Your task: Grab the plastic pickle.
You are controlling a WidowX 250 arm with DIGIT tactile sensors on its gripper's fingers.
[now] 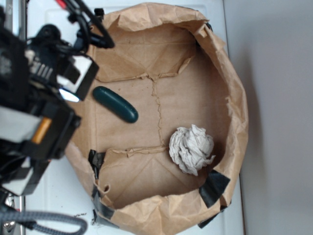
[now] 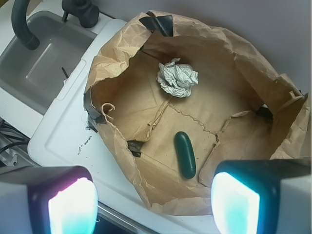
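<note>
Nearest you in the wrist view, the gripper (image 2: 153, 202) has its jaws spread wide, nothing between them. Just beyond, at about 12 o'clock, the plastic pickle (image 2: 185, 154) lies flat on the floor of the brown paper bag (image 2: 253, 78), clear of the jaws. Farther back sits the crumpled paper wad (image 2: 177, 78), well apart from it. At 10 o'clock, a grey basin (image 2: 44, 58), possibly a sink, adjoins the white tabletop (image 2: 63, 136).

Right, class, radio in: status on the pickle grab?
Hand open, empty, above bag. Pickle flat on bag floor, untouched. Paper wad apart, not blocking.
</note>
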